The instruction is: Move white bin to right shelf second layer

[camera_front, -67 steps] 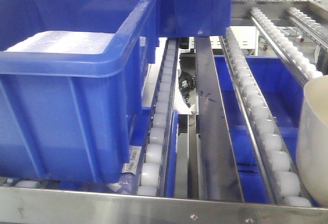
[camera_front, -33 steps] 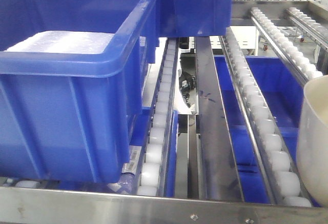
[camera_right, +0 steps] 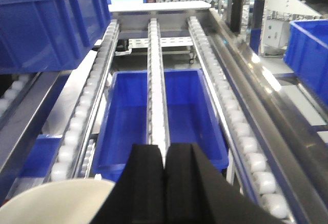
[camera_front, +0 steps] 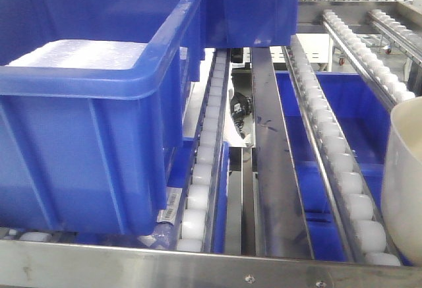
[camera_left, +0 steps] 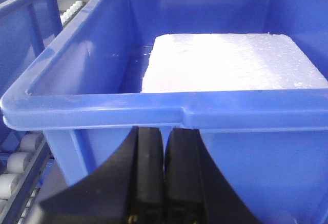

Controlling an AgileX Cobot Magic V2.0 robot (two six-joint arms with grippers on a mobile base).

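Note:
The white bin (camera_front: 403,182) shows as a cream curved wall at the right edge of the front view, on the roller rails of the right shelf second layer (camera_front: 330,143). In the right wrist view its rim (camera_right: 56,201) lies at the lower left, just left of my right gripper (camera_right: 164,149). That gripper is shut, with nothing visible between its fingers, and points up the roller rails (camera_right: 156,80). My left gripper (camera_left: 164,131) is shut and empty, just below the rim of a blue crate (camera_left: 102,111). Neither gripper shows in the front view.
The large blue crate (camera_front: 92,103) holding a white foam slab (camera_left: 230,62) fills the left of the rack. Another blue crate (camera_front: 250,4) stands behind it. A further blue crate (camera_right: 189,116) lies under the rails. A steel front bar (camera_front: 198,268) runs along the near edge.

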